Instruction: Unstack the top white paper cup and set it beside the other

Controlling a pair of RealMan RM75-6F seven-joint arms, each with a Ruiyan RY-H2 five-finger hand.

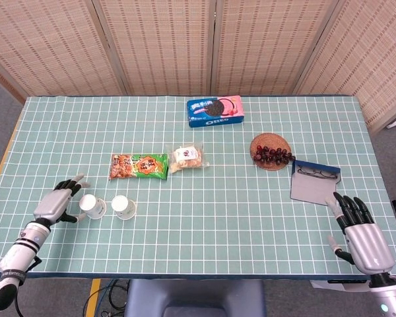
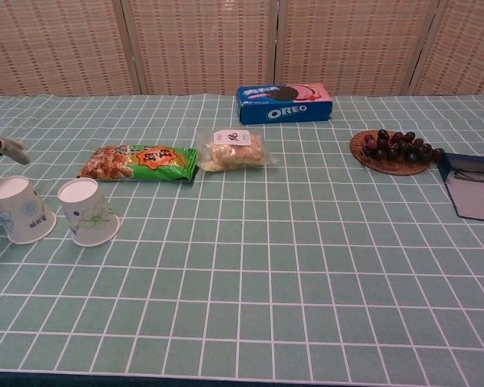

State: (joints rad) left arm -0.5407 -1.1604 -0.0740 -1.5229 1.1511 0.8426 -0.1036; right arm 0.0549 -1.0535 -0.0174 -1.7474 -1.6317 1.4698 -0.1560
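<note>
**2 cups apart, left hand at the outer one**

The 2 white paper cups stand base-up just beside each other near the table's front-left edge, already unstacked. The outer paper cup [image 1: 91, 206] sits by the left hand [image 1: 57, 206], whose fingers look spread around it; whether they touch is unclear. The second paper cup [image 1: 124, 207] stands free. The right hand [image 1: 358, 232] rests with fingers apart, holding nothing.
</note>
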